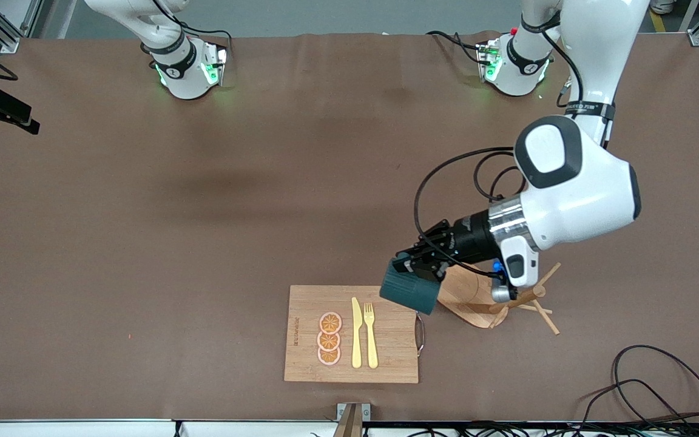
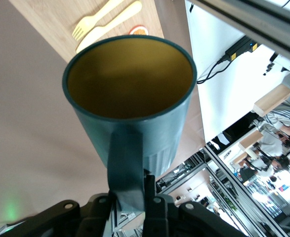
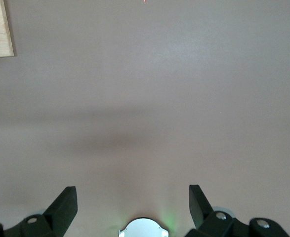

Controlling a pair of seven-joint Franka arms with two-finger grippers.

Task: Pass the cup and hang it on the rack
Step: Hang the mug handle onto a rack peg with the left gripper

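The left hand (image 1: 417, 262) is pinched on the loop handle of the cup (image 1: 409, 289), carrying it in the air over the corner of the cutting board (image 1: 352, 334) that lies toward the rack (image 1: 495, 297). In the left wrist view the fingers (image 2: 152, 195) clamp the handle strap, and the cup (image 2: 130, 98) stands out from the hand with its mustard-yellow mouth turned toward the wrist camera; it touches nothing else.

The cup's long axis lies tilted, well off vertical, running from the hand out toward the board. The rack stands on the surface just beside the cup, toward the left arm's end of the surface, and largely under that arm's wrist; its thin pegs splay out past the wrist, away from the cup. So I judge that the coming move turns on bringing the handle loop back toward a peg, with the wrist turned to line the loop up.

The right hand (image 3: 133, 200) waits with its fingers spread wide over bare surface, holding nothing. A yellow knife (image 1: 356, 332), a fork (image 1: 371, 334) and orange slices (image 1: 329, 338) lie on the board.
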